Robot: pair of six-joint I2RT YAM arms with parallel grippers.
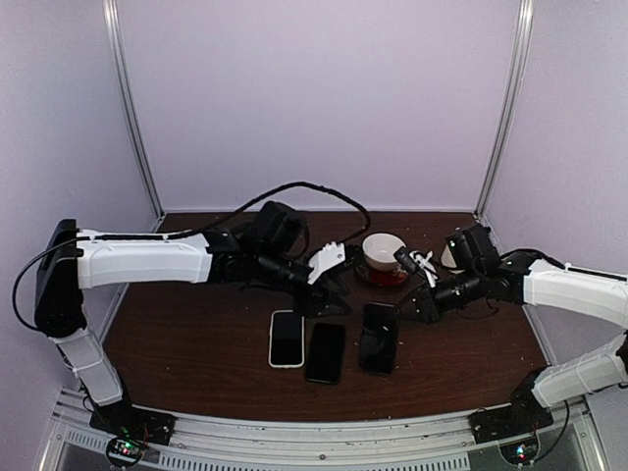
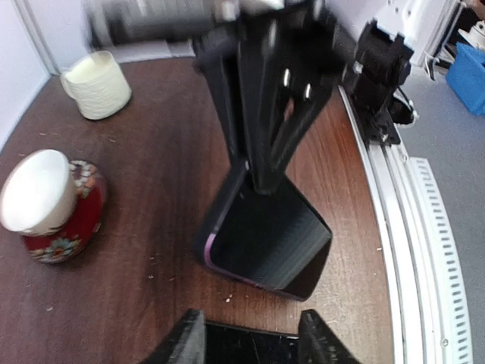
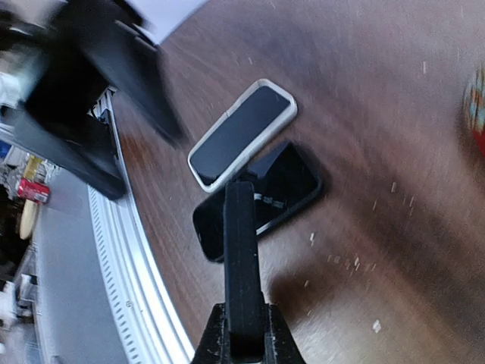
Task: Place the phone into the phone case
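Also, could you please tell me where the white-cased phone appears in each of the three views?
Top external: white-cased phone lies leftmost of the three slabs, near centre.
Left wrist: not in it.
Right wrist: upper centre, beside a black phone.
Shared landmark: the tilted black slab in the right gripper.

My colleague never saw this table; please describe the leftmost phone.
On the dark table, two flat slabs lie side by side; the right gripper holds a third above it, to their right. The leftmost phone alone has a pale rim around its black face; the middle slab and right slab have dark edges.
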